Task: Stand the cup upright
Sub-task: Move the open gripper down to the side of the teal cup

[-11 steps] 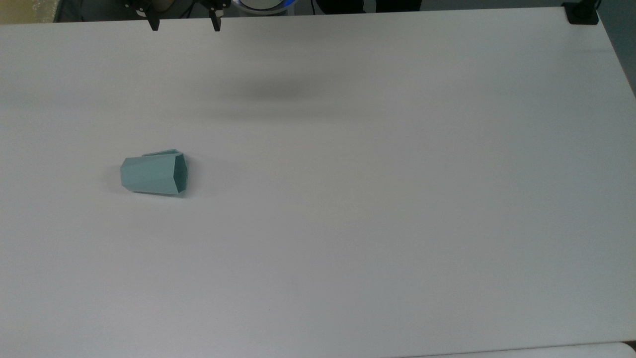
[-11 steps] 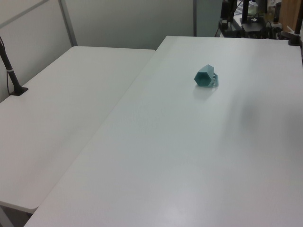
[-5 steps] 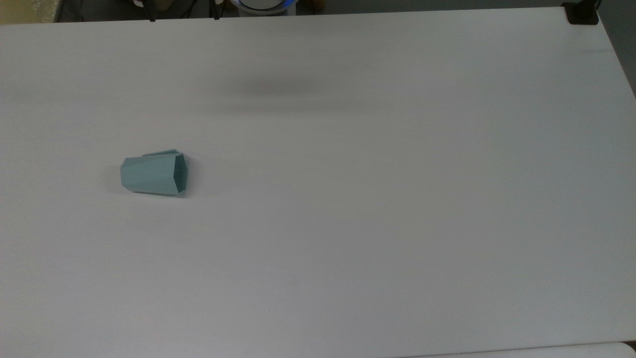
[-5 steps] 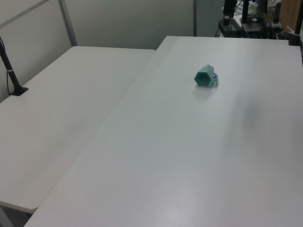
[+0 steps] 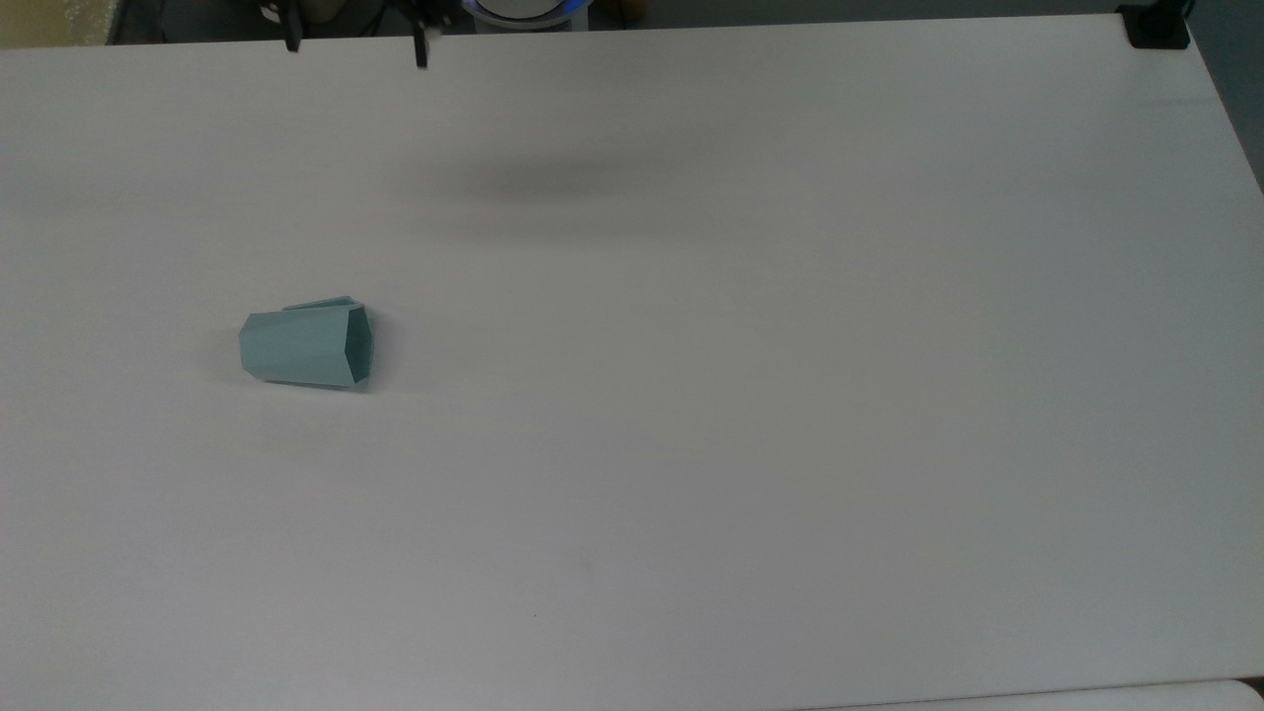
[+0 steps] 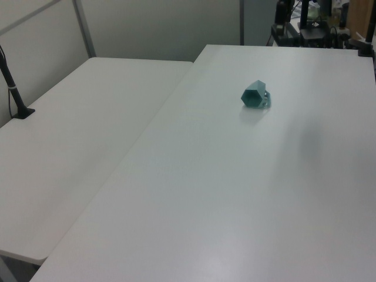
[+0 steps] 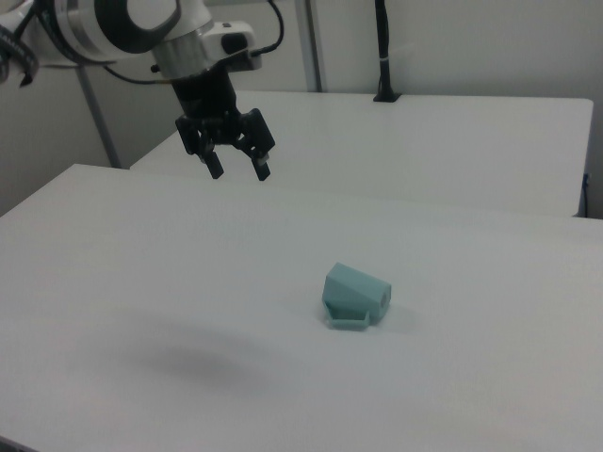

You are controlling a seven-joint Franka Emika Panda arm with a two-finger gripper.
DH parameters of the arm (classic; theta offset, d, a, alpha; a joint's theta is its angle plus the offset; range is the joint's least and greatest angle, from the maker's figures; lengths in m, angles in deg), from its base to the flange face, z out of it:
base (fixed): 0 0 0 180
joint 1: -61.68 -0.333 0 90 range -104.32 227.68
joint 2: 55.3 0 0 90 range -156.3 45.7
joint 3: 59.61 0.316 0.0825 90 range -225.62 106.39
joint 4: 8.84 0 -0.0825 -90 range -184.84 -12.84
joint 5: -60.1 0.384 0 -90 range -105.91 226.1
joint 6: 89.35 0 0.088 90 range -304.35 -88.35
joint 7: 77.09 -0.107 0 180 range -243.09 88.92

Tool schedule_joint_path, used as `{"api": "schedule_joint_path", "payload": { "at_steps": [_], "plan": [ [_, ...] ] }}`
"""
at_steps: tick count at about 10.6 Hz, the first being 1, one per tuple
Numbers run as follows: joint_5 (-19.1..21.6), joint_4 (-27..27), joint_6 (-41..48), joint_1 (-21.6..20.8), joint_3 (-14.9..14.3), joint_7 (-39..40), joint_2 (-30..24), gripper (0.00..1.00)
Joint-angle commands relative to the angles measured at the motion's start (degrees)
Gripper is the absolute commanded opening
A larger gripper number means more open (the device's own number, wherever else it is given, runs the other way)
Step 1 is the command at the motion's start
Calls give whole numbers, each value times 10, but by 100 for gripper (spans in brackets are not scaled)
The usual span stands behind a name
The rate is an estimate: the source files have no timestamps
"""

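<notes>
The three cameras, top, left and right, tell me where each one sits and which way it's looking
Top view: sits high, looking steeply down on the white table; the gripper fingertips poke in at the top edge, open.
Left view: sits off one end of the table, looking along it toward the cup's open mouth.
Right view: sits well above the table, looking across at the cup's handle side, with the arm and open gripper hanging above.
All three share the cup lying on its side.

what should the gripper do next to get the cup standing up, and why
Probably bring the gripper across and down toward the cup. The cup lies on its side on the table, rim toward the top view's right, handle against the table in the right view. The gripper hangs open high above the table, well apart from the cup, so no grasp is possible yet.
</notes>
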Motion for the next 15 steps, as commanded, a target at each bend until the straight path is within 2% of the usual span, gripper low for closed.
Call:
{"api": "schedule_joint_path", "payload": {
  "at_steps": [1,2,4,6,7,10,15],
  "plan": [
    [-120,-10,-47,-67,0,-148,51,100],
    [-175,-18,-48,-88,0,-189,69,100],
    [-311,-31,-47,-126,3,-261,122,100],
    [-410,-53,-47,-127,32,-274,155,100],
    [-435,-51,-47,-128,34,-279,181,100],
    [-444,-44,-46,-121,34,-302,221,100],
    [-499,-33,-73,-65,36,-366,294,100]
  ]
}}
